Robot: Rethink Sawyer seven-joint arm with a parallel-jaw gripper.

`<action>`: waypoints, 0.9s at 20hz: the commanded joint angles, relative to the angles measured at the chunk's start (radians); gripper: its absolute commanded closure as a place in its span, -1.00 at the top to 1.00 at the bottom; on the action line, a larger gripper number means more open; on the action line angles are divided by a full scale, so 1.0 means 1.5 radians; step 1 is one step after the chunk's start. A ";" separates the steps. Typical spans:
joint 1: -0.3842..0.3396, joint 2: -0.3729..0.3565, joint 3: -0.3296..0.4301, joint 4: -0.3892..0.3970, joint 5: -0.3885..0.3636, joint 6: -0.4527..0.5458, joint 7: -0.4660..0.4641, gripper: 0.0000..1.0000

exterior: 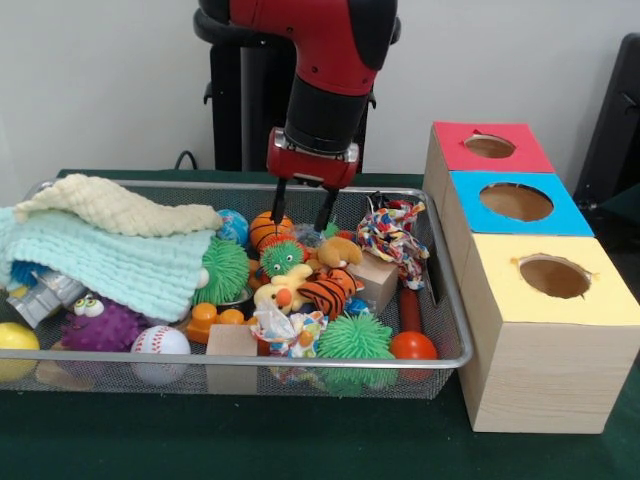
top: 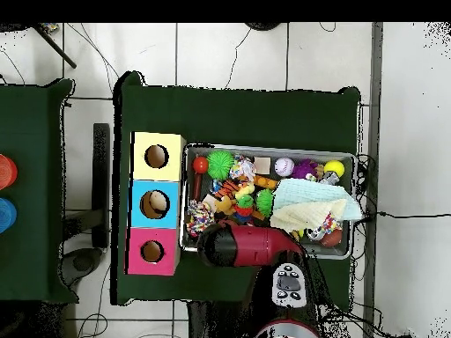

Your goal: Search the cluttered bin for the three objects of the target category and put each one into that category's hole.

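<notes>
While the green tabletop (exterior: pixel 300 450) carries everything, the largest thing on it is the wire mesh bin (exterior: pixel 440 300), heaped with toys and cloths. Beside the bin stands a row of three wooden boxes, each with a round hole on top: a yellow box (exterior: pixel 545 330) nearest the camera in the front view, a blue box (exterior: pixel 515 205) in the middle, and a pink box (exterior: pixel 490 148) farthest back. All three holes look empty as far as can be seen.

The red and black arm (exterior: pixel 330 60) comes down over the back part of the bin — its gripper (exterior: pixel 303 205) hangs with both fingers spread apart and nothing between them, the tips just above an orange ball (exterior: pixel 268 228) and a green spiky toy with eyes (exterior: pixel 282 255).

Inside the bin, a mint cloth (exterior: pixel 110 260) lies under a cream cloth (exterior: pixel 110 208) at one end. Smaller things crowd the rest: a tiger-striped plush (exterior: pixel 325 292), a rag rope toy (exterior: pixel 392 235), a green spiky ball (exterior: pixel 355 338), a purple spiky toy (exterior: pixel 100 322), a baseball (exterior: pixel 160 345), a yellow ball (exterior: pixel 15 340) and a red ball (exterior: pixel 413 347) — which of these belong to the target category cannot be told.
</notes>
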 commanded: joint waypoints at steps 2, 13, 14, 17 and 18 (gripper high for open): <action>-0.040 0.033 0.061 -0.018 -0.034 0.013 0.018 1.00; -0.080 0.045 0.128 -0.001 -0.045 0.009 0.001 1.00; -0.080 0.045 0.129 -0.002 -0.046 0.009 0.003 1.00; -0.080 0.045 0.129 -0.003 -0.051 0.009 0.007 1.00; -0.080 0.046 0.129 -0.004 -0.053 0.008 0.009 1.00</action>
